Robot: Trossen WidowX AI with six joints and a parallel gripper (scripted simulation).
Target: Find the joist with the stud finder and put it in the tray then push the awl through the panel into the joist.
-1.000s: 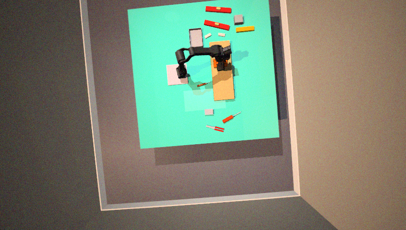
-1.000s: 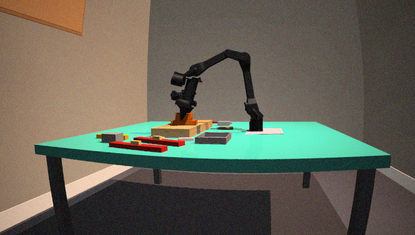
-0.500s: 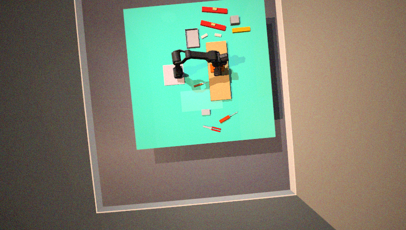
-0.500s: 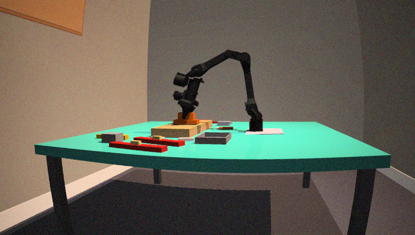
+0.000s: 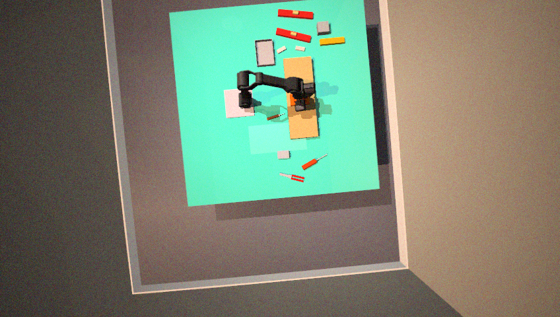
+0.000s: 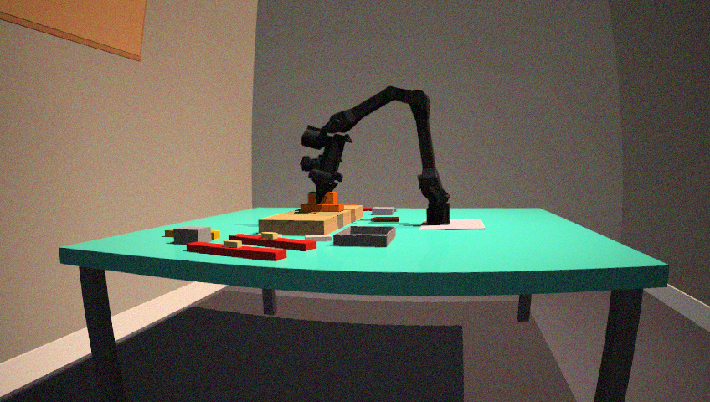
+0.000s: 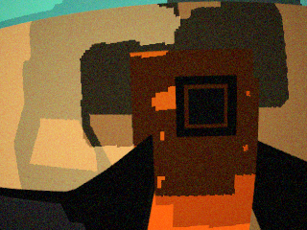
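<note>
The floor panel (image 5: 303, 129) (image 6: 291, 224) (image 7: 59, 144) lies flat on the table (image 5: 220, 172) (image 6: 478, 259) and serves as reference. The gripper (image 5: 300, 100) (image 6: 323, 196) (image 7: 194, 141) points down over its middle stretch, jaws clenched on the orange stud finder (image 5: 292, 100) (image 6: 322, 207) (image 7: 201, 211). The stud finder is upright at the panel's top face; exact contact cannot be confirmed. Its square display (image 7: 206, 106) is dark.

The tray (image 5: 256, 53) (image 6: 362, 240) stands off one end of the panel, toward the arm's side, with its floor visible and the stud finder outside it. The brown-handled awl (image 5: 273, 117) (image 6: 386, 219) lies on the table, beside the panel's long edge facing the arm's base, tip toward the panel.

Beyond the panel's tray-side end are an outer red level (image 5: 284, 12) (image 6: 261, 251), an inner red level (image 5: 283, 32) (image 6: 294, 243), a grey block (image 5: 323, 27) (image 6: 192, 234) and a yellow bar (image 5: 332, 41) (image 6: 215, 234). Past the panel's opposite end lie a pale box (image 5: 283, 154) (image 6: 383, 211), an orange-handled screwdriver (image 5: 309, 164) and a red-handled tool (image 5: 298, 178). Panel surface beneath the stud finder is hidden.
</note>
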